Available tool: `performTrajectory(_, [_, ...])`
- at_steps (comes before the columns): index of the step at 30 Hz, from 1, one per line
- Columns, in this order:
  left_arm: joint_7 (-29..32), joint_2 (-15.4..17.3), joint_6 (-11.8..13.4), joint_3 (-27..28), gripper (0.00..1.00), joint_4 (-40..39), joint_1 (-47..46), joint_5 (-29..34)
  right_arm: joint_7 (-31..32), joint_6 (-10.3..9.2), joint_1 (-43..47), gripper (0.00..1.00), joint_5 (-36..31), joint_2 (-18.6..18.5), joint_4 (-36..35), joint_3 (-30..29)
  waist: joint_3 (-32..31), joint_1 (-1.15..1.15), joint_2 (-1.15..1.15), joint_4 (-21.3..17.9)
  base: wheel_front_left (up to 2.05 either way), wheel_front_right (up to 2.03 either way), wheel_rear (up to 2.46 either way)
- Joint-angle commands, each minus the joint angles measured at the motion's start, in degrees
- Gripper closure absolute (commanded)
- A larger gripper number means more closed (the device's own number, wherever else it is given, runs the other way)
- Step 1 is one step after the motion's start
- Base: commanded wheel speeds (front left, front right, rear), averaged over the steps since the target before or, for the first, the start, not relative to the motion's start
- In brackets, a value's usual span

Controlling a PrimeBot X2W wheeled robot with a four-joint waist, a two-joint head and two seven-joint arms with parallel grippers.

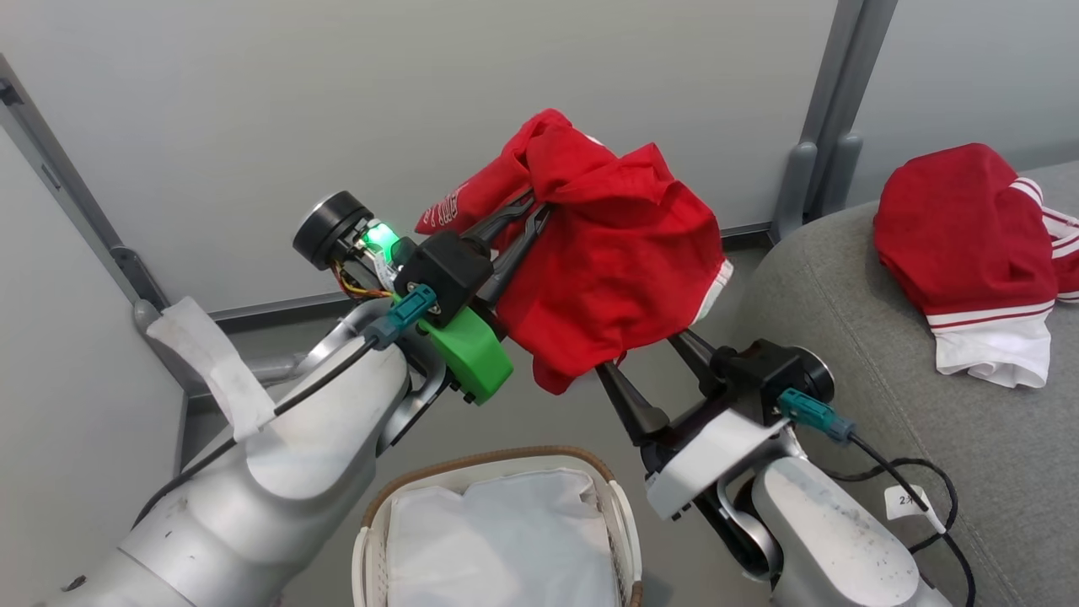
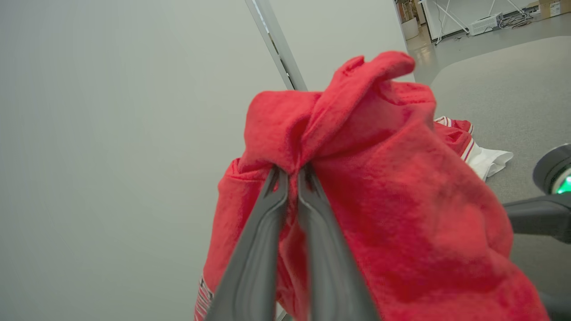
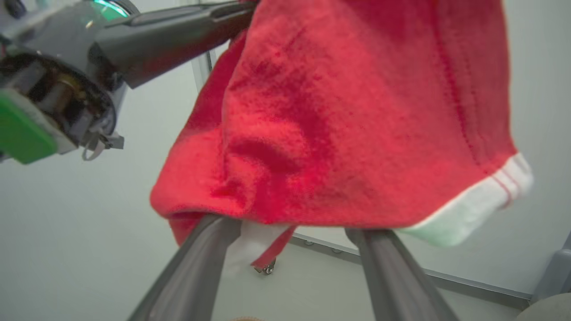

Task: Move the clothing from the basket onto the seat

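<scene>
Hanging above the basket, the red garment is clenched in the left end effector; the right end effector, spread wide, sits under its hem; better to carry it well past the edge of the seat before releasing.

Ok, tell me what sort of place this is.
Probably an indoor lab or office test area, not a home: pale partition panels on grey metal posts, a grey upholstered seat, and boxes and cabled equipment on a bare floor beyond.
</scene>
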Motion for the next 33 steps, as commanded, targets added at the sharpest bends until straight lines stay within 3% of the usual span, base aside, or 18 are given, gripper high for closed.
performTrajectory(1, [0.0,-0.1,0.3,-0.1,1.0,-0.3,1.0,-0.4,0.0,-0.08,-1.1,0.0,0.5,-0.4,-0.5,0.3,0.0,0.0,0.0,0.0,0.0,0.0,0.0])
performTrajectory(7, [0.1,-0.2,0.6,-0.5,1.0,-0.8,2.4,-1.2,0.0,-0.08,-2.9,0.02,1.0,-0.3,-1.7,0.9,0.3,0.0,0.0,0.3,0.0,0.0,0.0])
performTrajectory(9, [0.1,-0.3,0.6,-0.5,1.0,-0.9,2.8,-1.6,0.0,-0.08,-3.3,0.55,0.7,-0.2,-2.4,0.4,0.4,0.0,0.0,0.4,0.0,0.0,0.0])
performTrajectory(10, [0.1,-0.3,0.7,-0.5,1.0,-0.8,3.0,-1.8,0.0,-0.08,-3.3,0.73,0.5,-0.2,-2.6,0.3,0.5,0.0,0.0,0.5,0.0,0.0,0.0])
performTrajectory(12, [0.0,-0.3,0.8,-0.4,1.0,-0.6,3.5,-2.3,0.0,-0.08,-3.2,1.0,-0.2,-0.2,-3.1,0.0,0.6,0.0,0.0,0.5,0.0,0.0,0.0])
performTrajectory(22, [-0.1,-1.0,1.7,1.3,0.99,-0.1,7.7,-5.5,0.0,-0.08,-1.9,1.0,-3.4,0.2,-5.6,-3.0,1.2,0.0,0.0,0.3,0.0,0.0,0.0])
performTrajectory(23, [-0.2,-1.3,1.9,1.5,0.78,0.0,8.4,-6.0,0.0,-0.08,-1.7,1.0,-3.6,0.2,-5.8,-3.5,1.2,0.0,0.0,0.2,0.0,0.0,0.0])
performTrajectory(25, [-0.2,-1.9,2.2,2.0,0.44,0.3,9.9,-6.5,0.0,-0.08,-1.6,1.0,-4.3,0.3,-6.1,-4.4,1.4,0.0,0.0,0.1,0.0,0.0,0.0])
performTrajectory(26, [-0.2,-2.3,2.3,2.3,0.06,0.4,10.8,-6.8,0.0,-0.08,-1.5,1.0,-4.8,0.3,-6.3,-4.8,1.5,0.0,0.0,0.1,0.0,0.0,0.0])
performTrajectory(27, [-0.2,-2.6,2.6,2.6,0.0,0.4,11.3,-6.8,0.0,-0.08,-1.5,1.0,-5.2,0.3,-6.4,-5.2,1.5,0.0,0.0,0.0,0.0,0.0,0.0])
performTrajectory(33, [-0.2,-4.9,3.4,5.3,0.0,0.1,16.8,-6.1,0.0,-0.08,-0.6,1.0,-8.1,0.2,-6.7,-7.9,2.1,0.0,0.0,-0.4,0.0,0.0,0.0])
